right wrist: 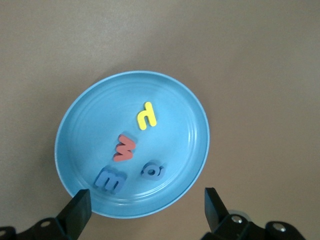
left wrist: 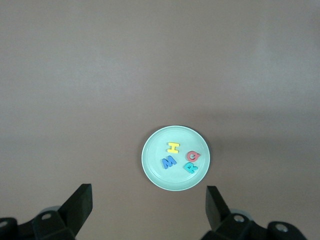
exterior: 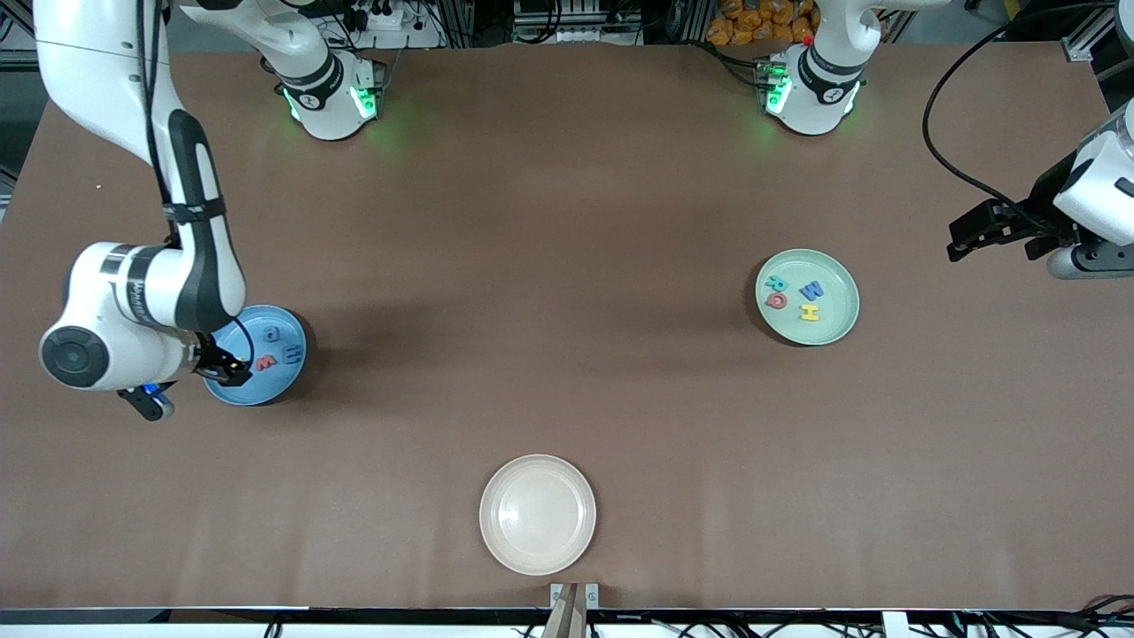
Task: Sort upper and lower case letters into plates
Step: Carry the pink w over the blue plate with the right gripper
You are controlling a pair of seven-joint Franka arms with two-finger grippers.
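While both pincers gape, mint plate (exterior: 837, 328) reads H, M, Q, R.

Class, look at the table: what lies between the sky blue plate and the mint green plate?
Nothing: the front view shows only bare brown table between the sky blue plate and the mint green plate. The cream-white plate sits nearer the camera, off that line.

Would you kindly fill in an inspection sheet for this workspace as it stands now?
Surface: brown table.
Job's things: sky blue plate holds four letters; mint green plate holds four letters, H, M, R and a red one.
Clutter: cream-white plate, bare.
Grippers: right pincer open over the blue plate; left pincer open, waiting at the left arm's end of the table.
Cables: black cable by the left arm.
Surroundings: equipment and orange items beyond the table's far edge.
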